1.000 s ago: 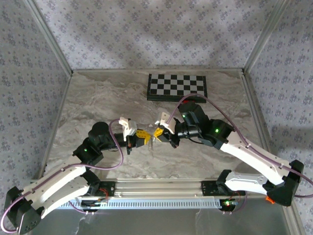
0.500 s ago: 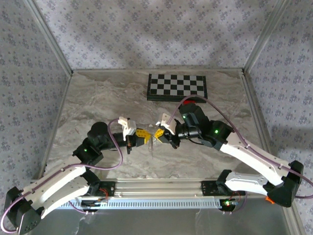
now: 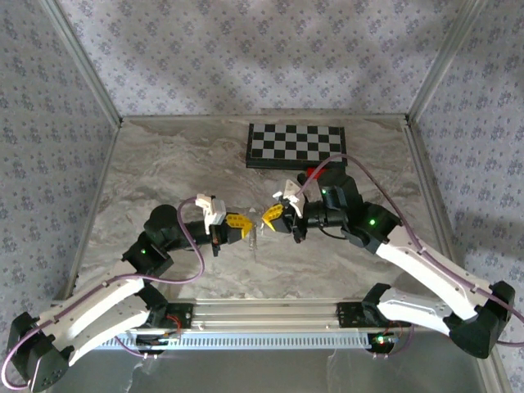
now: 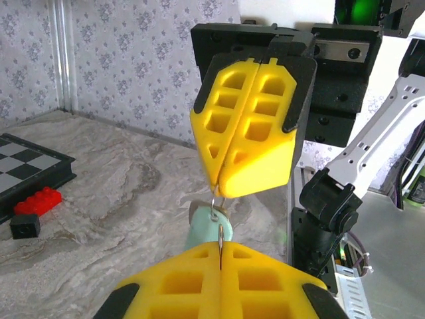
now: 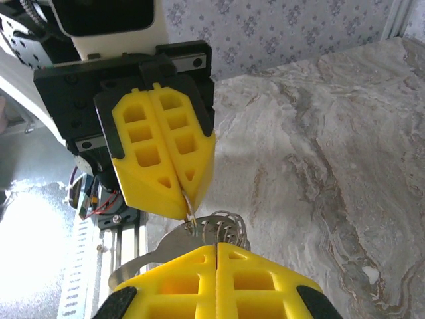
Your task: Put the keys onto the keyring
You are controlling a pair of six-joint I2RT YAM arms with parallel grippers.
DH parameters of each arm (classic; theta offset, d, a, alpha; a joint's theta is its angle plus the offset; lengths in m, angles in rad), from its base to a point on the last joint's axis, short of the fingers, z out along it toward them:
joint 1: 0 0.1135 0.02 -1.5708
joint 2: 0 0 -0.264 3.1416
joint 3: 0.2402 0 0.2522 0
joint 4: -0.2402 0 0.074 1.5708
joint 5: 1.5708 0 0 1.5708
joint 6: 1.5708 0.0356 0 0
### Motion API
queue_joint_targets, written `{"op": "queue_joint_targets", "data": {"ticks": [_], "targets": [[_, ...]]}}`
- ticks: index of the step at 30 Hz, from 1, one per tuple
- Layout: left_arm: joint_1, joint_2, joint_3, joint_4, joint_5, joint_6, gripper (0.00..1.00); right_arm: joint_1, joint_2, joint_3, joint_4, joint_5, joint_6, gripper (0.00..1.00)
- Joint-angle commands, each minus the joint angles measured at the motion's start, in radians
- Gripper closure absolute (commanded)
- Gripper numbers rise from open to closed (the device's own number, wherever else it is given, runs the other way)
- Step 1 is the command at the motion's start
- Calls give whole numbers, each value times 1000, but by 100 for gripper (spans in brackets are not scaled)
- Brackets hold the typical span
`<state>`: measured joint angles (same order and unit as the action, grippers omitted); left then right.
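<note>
Keys (image 5: 222,227) are seen bunched on the thin keyring (image 5: 188,206) from the right wrist; a mint-green head (image 4: 199,234) is shown by the left wrist. Left gripper (image 3: 243,226) and right gripper (image 3: 270,217) jaws are pressed together, each pinching a separate metal piece above the mid surface (image 3: 164,164).

A grey-and-cream marbled stone-look bench (image 3: 164,164) is enclosed on three sides by pale lilac walls (image 3: 246,57) with a small floral print, silvery metal posts (image 3: 82,61) standing at the corners, under soft light.
</note>
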<state>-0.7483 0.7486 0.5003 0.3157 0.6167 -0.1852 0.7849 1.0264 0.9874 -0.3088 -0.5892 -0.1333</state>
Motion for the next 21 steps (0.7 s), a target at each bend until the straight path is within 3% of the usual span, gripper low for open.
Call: {"op": "queue_joint_targets", "data": {"ticks": [1, 21], "targets": [[-7, -23, 7, 54, 4, -13, 100, -4, -11, -8, 48, -47, 41, 100], [-8, -9, 6, 110, 2, -48, 100, 37, -10, -8, 39, -14, -7, 100]]}}
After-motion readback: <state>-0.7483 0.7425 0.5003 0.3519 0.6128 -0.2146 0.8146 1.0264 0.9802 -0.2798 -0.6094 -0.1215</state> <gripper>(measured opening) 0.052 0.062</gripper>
